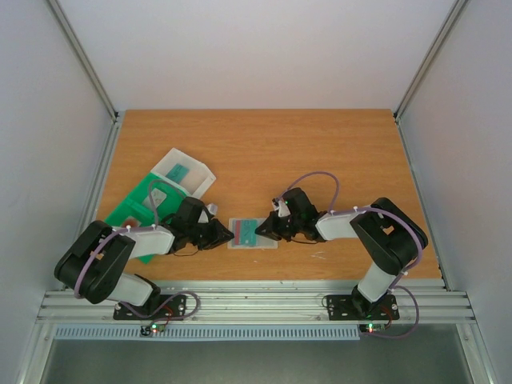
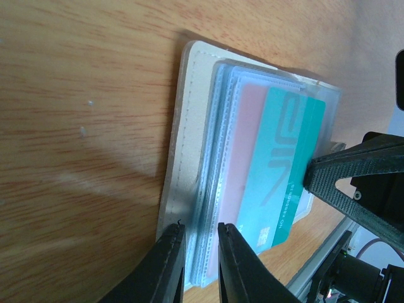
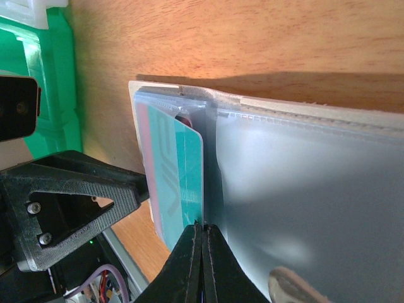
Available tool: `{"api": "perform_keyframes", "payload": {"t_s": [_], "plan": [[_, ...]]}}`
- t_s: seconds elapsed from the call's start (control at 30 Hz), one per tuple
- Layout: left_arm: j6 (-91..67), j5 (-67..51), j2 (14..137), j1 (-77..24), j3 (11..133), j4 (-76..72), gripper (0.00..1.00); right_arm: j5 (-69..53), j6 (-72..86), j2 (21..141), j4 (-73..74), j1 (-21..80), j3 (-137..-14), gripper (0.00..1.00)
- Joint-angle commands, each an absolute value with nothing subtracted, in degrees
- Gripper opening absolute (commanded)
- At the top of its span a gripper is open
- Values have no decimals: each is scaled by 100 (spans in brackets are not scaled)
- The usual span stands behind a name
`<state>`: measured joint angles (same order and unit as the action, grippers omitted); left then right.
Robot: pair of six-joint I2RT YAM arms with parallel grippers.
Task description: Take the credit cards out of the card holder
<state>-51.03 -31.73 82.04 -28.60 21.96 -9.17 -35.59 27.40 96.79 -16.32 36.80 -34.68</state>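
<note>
The card holder [image 1: 269,241] lies open on the wooden table between my two grippers; it also shows in the left wrist view [image 2: 189,126] and the right wrist view [image 3: 303,189]. A teal card [image 2: 287,158] sticks partly out of its sleeve, over a red card [image 2: 246,145]. My left gripper [image 2: 201,226] has its jaws a narrow gap apart, with the holder's page edges between them. My right gripper [image 3: 202,224] is shut at the corner of the teal card [image 3: 180,170]. A grey card is not visible.
A green compartmented tray [image 1: 132,210] and a clear plastic box [image 1: 186,170] stand at the back left, behind my left arm. The metal rail [image 1: 256,300] runs along the table's near edge. Each gripper shows close in the other's wrist view.
</note>
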Motion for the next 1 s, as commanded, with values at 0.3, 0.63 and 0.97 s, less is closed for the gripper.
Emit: {"api": "perform_keyframes", "payload": {"t_s": [0.3, 0.63, 0.97], "plan": [[-5260, -3001, 8223, -2874, 1984, -1050, 17, -3312, 2664, 9259, -1591, 3605, -3237, 1], [-5335, -2951, 8006, -2874, 1994, -914, 17, -3104, 2544, 8834, -1288, 3509, -3072, 1], [-5487, -3066, 7643, -2874, 1997, -845, 28, -3239, 2598, 8639, -1241, 3429, -3023, 1]]}}
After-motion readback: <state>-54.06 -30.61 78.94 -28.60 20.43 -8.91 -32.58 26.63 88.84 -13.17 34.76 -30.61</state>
